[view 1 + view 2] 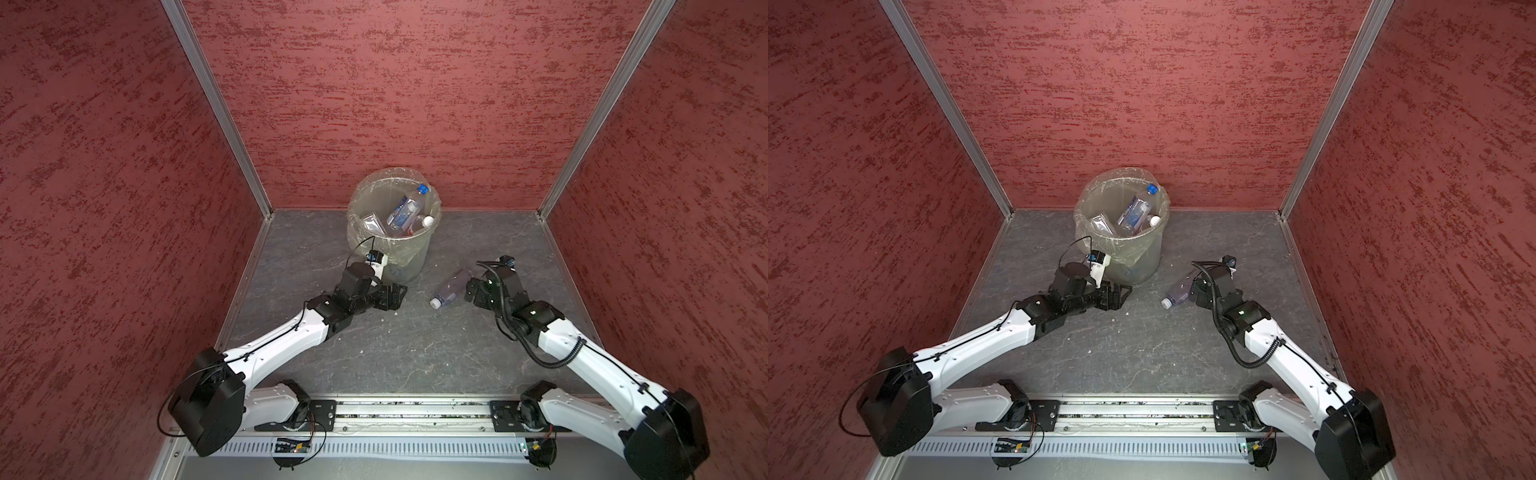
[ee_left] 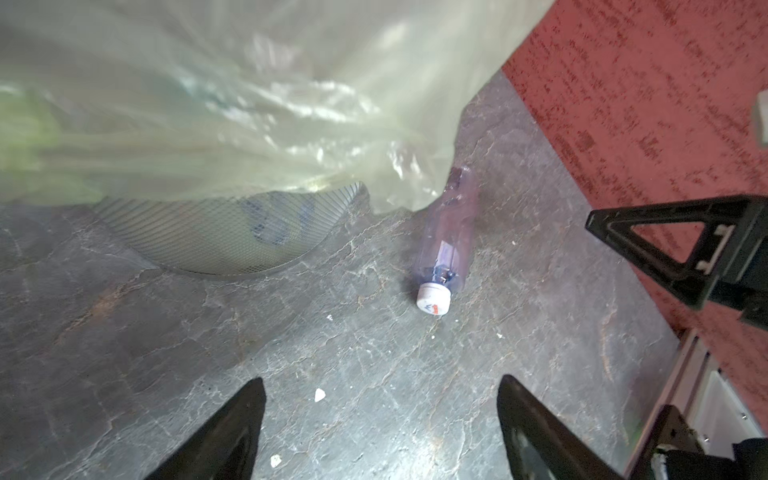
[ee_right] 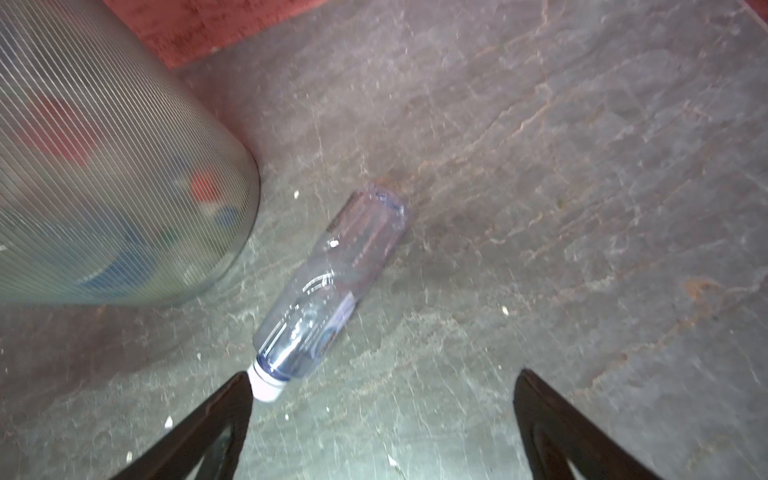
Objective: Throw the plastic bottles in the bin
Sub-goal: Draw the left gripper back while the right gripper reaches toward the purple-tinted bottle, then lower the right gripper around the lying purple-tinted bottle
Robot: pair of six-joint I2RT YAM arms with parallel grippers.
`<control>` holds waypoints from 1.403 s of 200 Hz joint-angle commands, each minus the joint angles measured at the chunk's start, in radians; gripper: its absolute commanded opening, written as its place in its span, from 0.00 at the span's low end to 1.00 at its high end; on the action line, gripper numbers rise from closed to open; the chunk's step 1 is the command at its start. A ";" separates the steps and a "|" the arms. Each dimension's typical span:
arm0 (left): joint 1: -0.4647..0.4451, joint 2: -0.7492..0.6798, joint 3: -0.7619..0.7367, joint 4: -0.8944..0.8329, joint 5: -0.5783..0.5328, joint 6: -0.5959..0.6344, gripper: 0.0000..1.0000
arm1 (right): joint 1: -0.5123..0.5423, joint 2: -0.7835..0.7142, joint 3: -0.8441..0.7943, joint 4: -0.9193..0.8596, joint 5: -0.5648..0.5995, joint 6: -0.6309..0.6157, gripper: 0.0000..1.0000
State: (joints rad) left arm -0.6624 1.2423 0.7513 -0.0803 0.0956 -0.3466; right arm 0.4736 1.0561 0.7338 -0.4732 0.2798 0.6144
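**Mounting rail nearest, bin farthest, one bottle outside it**

Both top views: the rail runs along 6 o'clock of the table. The bin stands at 12 o'clock by the back wall, probably so that either arm can reach its mouth. A clear bag lines it and folds over the rim. Inside lie a blue-capped bottle, a white-capped bottle and a flattened clear piece, likely another bottle. The loose bottle lies on its side at about 4 o'clock of the bin, near it and apart from it. The left fingers hover at 6 o'clock of the bin. The right fingers sit just at 3 o'clock of the loose bottle.

Left wrist view: the left fingers are spread, with only bare table between them. The bag hangs down the bin's wall close ahead. The loose bottle lies beyond it, white cap towards this camera.

Right wrist view: the right fingers stand wide apart and empty. The loose bottle lies ahead, its cap just beside one fingertip; I cannot tell if they touch. That spread looks wide enough to close across the bottle's body. Blurred red and blue shapes show through the bin's ribbed wall.
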 commanded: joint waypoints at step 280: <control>-0.057 0.129 -0.039 0.158 0.073 -0.058 0.83 | -0.090 0.660 0.438 -0.179 -0.341 0.241 0.99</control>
State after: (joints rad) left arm -0.7166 1.3731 0.6971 0.0700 0.1600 -0.4068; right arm 0.3882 1.7073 1.1370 -0.6617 -0.0467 0.8345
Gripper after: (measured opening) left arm 0.827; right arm 0.987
